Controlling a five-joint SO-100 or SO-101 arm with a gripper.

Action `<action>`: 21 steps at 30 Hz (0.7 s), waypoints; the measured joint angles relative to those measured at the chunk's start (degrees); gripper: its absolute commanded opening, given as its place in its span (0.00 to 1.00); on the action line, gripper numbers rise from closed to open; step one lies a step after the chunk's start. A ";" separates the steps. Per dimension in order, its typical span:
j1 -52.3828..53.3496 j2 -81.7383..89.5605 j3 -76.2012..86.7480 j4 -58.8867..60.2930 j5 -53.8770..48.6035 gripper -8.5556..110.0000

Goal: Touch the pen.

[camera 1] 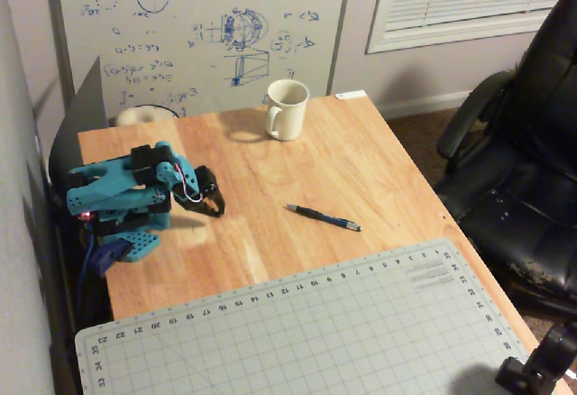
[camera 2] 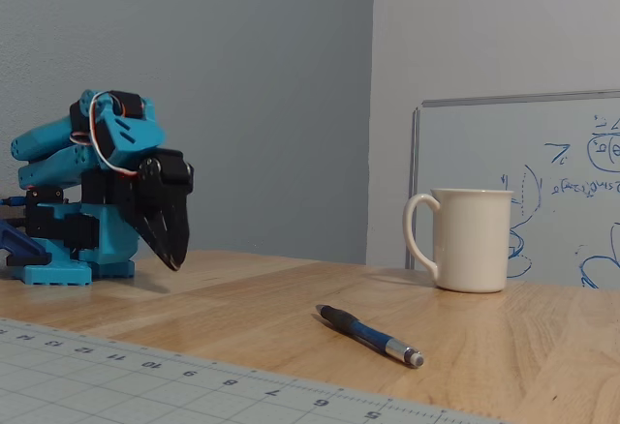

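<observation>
Fixed view, from above: wooden table; blue arm at 9 o'clock, folded; black gripper, jaws pressed together, empty. Pen flat at table centre, well apart from gripper, at its 3 o'clock. Mug at 12 o'clock. Cutting mat at 6 o'clock.

Fixed view, low: gripper pointing down above the table, jaws together. Pen at 4 o'clock from it; mug at 3 o'clock.

1 pen, 1 mug, 1 cutting mat, 1 whiteboard, 1 office chair
</observation>
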 measured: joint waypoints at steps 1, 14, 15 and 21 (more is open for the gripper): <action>0.00 0.00 -1.05 0.00 0.00 0.08; 0.00 -27.95 -23.91 -9.23 0.00 0.08; 0.00 -33.05 -26.89 -10.63 0.00 0.08; 0.00 -61.79 -46.67 -15.56 0.00 0.08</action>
